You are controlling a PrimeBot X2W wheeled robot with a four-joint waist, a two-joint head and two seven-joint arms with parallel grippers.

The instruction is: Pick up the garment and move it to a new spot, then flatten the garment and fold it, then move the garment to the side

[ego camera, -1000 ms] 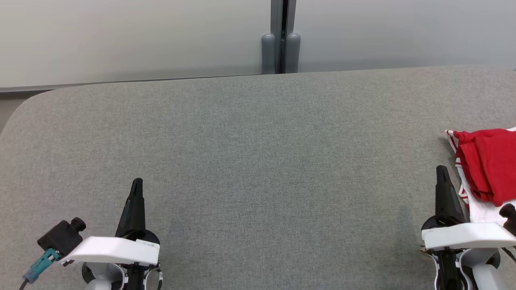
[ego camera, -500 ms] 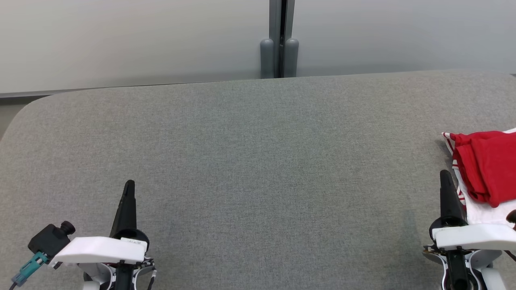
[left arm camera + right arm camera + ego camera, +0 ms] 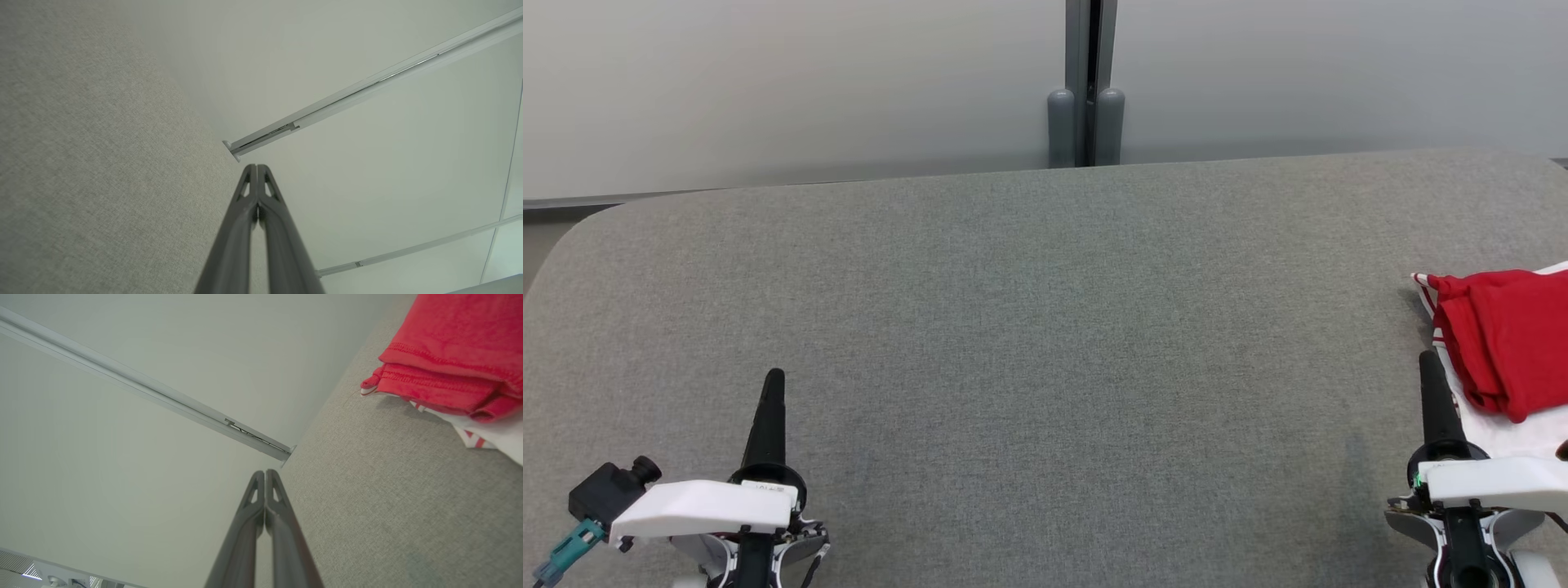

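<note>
The garment (image 3: 1503, 343), red with white and red-striped trim, lies folded in a small bundle at the table's right edge, partly cut off by the picture's border. In the right wrist view the garment (image 3: 445, 363) shows its stacked red hems over a white layer. My right gripper (image 3: 1429, 359) stands shut and empty just left of the bundle, its fingers pressed together (image 3: 265, 473). At the lower left my left gripper (image 3: 774, 376) is shut too, with nothing held, its tips closed (image 3: 256, 167), far from the garment.
The grey fabric-covered table (image 3: 1045, 327) spreads wide between the two grippers. Pale wall panels with a grey vertical post (image 3: 1086, 122) stand behind the far edge. The table's left corner (image 3: 572, 237) is rounded.
The whole head picture has shifted a little, so the camera moved. Both grippers sit slightly lower in the picture, still shut. The garment lies as before.
</note>
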